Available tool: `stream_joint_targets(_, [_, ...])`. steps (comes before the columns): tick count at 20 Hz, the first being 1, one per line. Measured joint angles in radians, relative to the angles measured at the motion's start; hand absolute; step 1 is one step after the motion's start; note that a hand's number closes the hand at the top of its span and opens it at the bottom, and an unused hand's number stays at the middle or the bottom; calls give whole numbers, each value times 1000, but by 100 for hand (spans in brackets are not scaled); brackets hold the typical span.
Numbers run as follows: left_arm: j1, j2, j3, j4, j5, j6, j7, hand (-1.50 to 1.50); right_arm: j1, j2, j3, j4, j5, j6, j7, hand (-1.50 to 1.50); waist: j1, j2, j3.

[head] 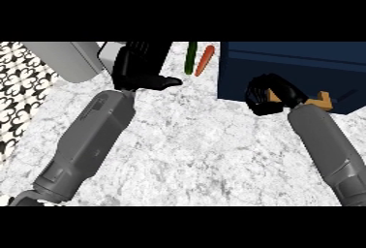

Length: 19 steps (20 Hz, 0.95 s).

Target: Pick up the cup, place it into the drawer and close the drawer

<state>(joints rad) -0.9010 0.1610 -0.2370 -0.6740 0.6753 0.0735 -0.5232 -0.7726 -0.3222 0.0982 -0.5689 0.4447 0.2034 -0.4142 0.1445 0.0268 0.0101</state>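
The right hand [270, 95] is curled at the navy drawer [300, 72], presumably for closing it, its grasp hidden, while the left hand [140, 68] is kept open, holding nothing.

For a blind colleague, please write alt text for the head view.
The robot's right hand curls at the front of a dark blue drawer unit, with an orange-tan object beside its wrist. The left hand rests open farther left on the marbled counter, near a grey appliance. A green stick and an orange stick lie between.
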Motion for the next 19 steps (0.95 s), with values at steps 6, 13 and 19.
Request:
stream_joint_targets(6, [30,23,-9,-31,1,-38,13,-150,-4,-12,-35,18,-53,69,-17,150,15,1,3])
stream_joint_targets(13, [55,33,-16,-54,5,-67,25,-150,10,-35,-55,0,-102,149,-26,150,32,7,7])
stream_joint_targets(19, [69,36,-18,-72,10,-88,30,-150,24,-56,-65,-24,-138,219,-25,150,44,13,11])
